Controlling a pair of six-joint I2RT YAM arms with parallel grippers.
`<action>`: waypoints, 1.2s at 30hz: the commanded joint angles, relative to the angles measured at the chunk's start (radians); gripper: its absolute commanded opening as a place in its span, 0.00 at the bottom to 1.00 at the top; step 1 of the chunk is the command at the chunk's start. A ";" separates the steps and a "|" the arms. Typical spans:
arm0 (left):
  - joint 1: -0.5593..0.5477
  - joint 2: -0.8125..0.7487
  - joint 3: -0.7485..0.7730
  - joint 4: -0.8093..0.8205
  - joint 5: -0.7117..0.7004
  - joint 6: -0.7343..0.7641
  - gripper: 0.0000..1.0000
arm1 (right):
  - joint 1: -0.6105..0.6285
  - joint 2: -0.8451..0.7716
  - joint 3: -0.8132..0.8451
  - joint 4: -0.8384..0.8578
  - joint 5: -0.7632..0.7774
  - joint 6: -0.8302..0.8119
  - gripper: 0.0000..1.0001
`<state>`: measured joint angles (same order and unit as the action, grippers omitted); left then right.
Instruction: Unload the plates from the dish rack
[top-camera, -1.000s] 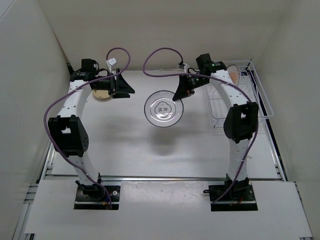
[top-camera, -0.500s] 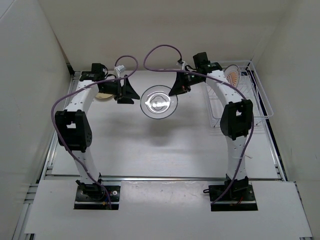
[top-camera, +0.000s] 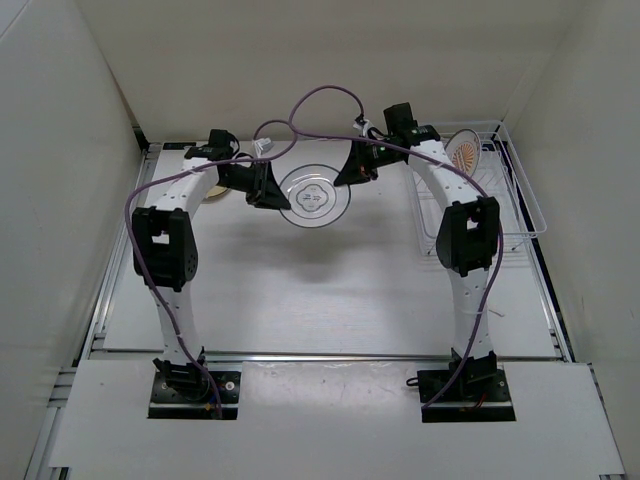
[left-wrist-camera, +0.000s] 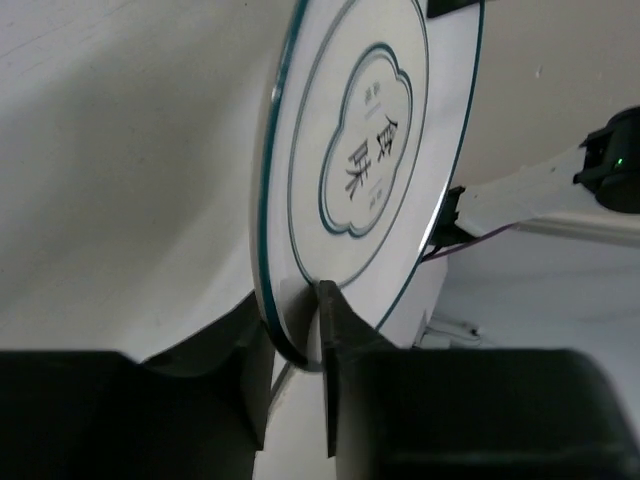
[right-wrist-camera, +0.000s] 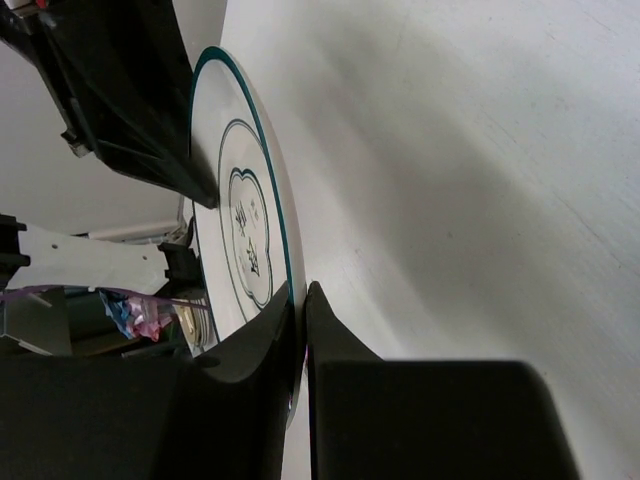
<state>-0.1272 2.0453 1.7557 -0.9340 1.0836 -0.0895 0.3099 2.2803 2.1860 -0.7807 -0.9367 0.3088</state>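
The white plate with dark concentric rings (top-camera: 313, 197) hangs above the table's far middle, held between both arms. My right gripper (top-camera: 352, 175) is shut on its right rim; in the right wrist view the fingers (right-wrist-camera: 300, 290) pinch the plate's (right-wrist-camera: 240, 230) edge. My left gripper (top-camera: 275, 190) has its jaws closed around the left rim (left-wrist-camera: 295, 305), one finger on each face of the plate (left-wrist-camera: 360, 150). The orange sunburst plate (top-camera: 464, 150) stands upright in the white wire dish rack (top-camera: 520, 200) at the far right. The cream-tan plate (top-camera: 212, 192) lies at the far left, mostly hidden by the left arm.
Purple cables (top-camera: 320, 100) loop above both wrists near the back wall. White walls close in the table on the left, back and right. The left arm's elbow (top-camera: 160, 250) and the right arm's elbow (top-camera: 465, 235) stand over the table's sides.
My left arm swung right, away from the cream-tan plate, and its jaws closed in on the ringed plate's left rim. The right arm carried that plate slightly left and back.
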 joint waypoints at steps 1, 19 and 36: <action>-0.034 0.006 0.057 0.017 0.019 0.010 0.32 | 0.000 -0.001 0.049 0.041 -0.040 0.032 0.00; -0.052 0.119 0.326 0.129 -0.197 -0.165 0.10 | -0.118 -0.402 -0.159 -0.110 0.588 -0.232 0.83; 0.038 0.493 0.568 0.345 -0.102 -0.374 0.10 | -0.230 -1.182 -0.851 -0.301 0.972 -0.677 0.88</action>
<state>-0.0769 2.5671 2.2650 -0.6750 0.9058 -0.4118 0.0952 1.1469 1.3331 -1.0458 -0.0029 -0.2653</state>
